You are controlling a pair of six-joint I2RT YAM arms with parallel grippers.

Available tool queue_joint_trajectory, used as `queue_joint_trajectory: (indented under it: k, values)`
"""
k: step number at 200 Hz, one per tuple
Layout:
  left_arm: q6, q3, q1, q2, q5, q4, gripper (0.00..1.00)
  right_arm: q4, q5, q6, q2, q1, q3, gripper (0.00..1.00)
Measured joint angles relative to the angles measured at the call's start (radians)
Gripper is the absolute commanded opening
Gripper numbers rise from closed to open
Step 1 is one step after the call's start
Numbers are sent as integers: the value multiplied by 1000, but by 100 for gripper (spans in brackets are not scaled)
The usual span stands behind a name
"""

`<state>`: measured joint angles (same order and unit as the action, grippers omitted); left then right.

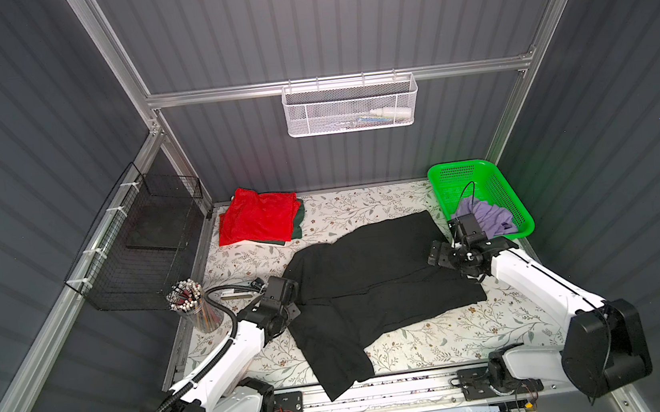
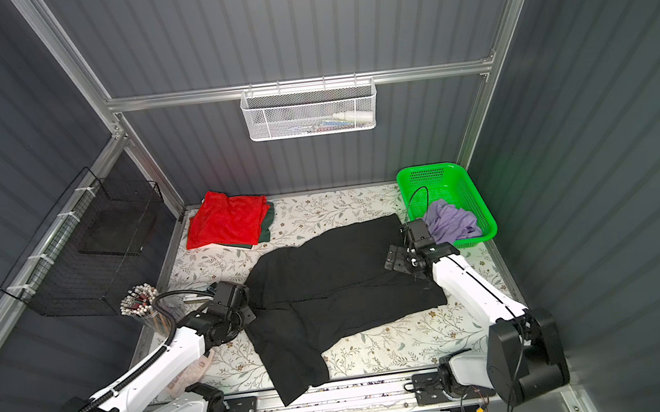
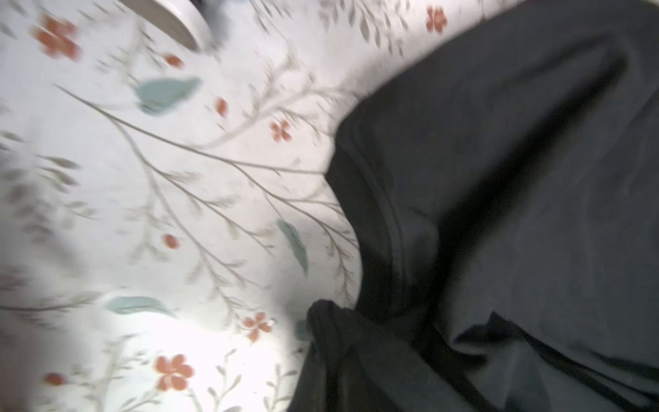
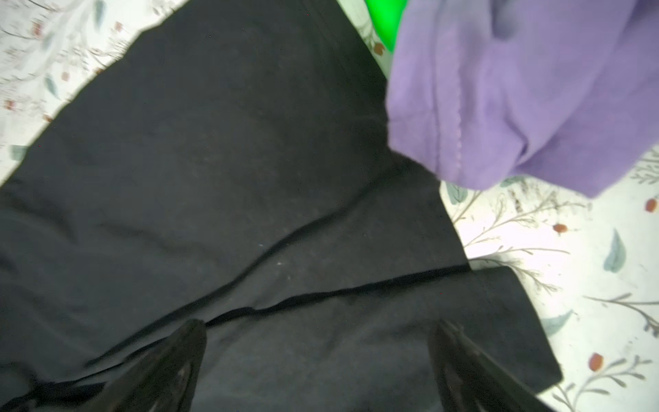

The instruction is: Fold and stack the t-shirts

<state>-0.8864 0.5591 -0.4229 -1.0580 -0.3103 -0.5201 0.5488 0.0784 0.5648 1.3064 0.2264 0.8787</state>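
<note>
Our left pincer [image 1: 290, 297] hides its fingertips beneath its own wrist in both top views, but its blurred wrist view shows them at the bottom centre. It is pressed together, seemingly on a bunched ridge of the black t-shirt [image 1: 369, 278] at that shirt's 9 o'clock edge. Our right pincer [image 4: 317, 360] stands spread wide, its dark tapered fingers [image 4: 171, 364] over the matte cloth at the shirt's 3 o'clock edge, gripping nothing. Whether they touch it we cannot tell. The shirt sprawls creased across the middle of the floral-printed table [image 1: 438, 337], one end drooping over the 6 o'clock rim. At 11 o'clock the folded red t-shirt [image 1: 256, 219] covers most of the dark green t-shirt [image 1: 297, 224]. At 2 o'clock the crumpled lavender t-shirt [image 1: 490, 217] spills from the perforated green basket [image 1: 458, 172].
</note>
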Motion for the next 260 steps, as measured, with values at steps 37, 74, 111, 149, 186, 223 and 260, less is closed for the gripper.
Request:
queue_joint_trajectory:
  k: [37, 74, 111, 149, 186, 223, 260]
  values:
    - [11, 1, 50, 47, -57, -83, 0, 5, 28, 18, 37, 0, -5, 99]
    - [10, -11, 83, 49, -86, -105, 0, 8, 60, 58, 58, 0, -34, 99]
    - [15, -24, 137, 29, -90, -95, 0, 17, 85, 105, 57, 0, -87, 99]
    - [47, -19, 156, -25, -90, -74, 13, 16, 84, 156, 44, -1, -153, 99]
    - [87, 15, 158, -27, -94, -66, 58, 4, 62, 207, 38, -1, -203, 99]
    - [142, 104, 163, -30, -92, -64, 83, -3, 47, 222, 37, -2, -229, 99]
    - [188, 206, 164, -77, -91, -50, 90, 5, 29, 238, 18, -5, -251, 99]
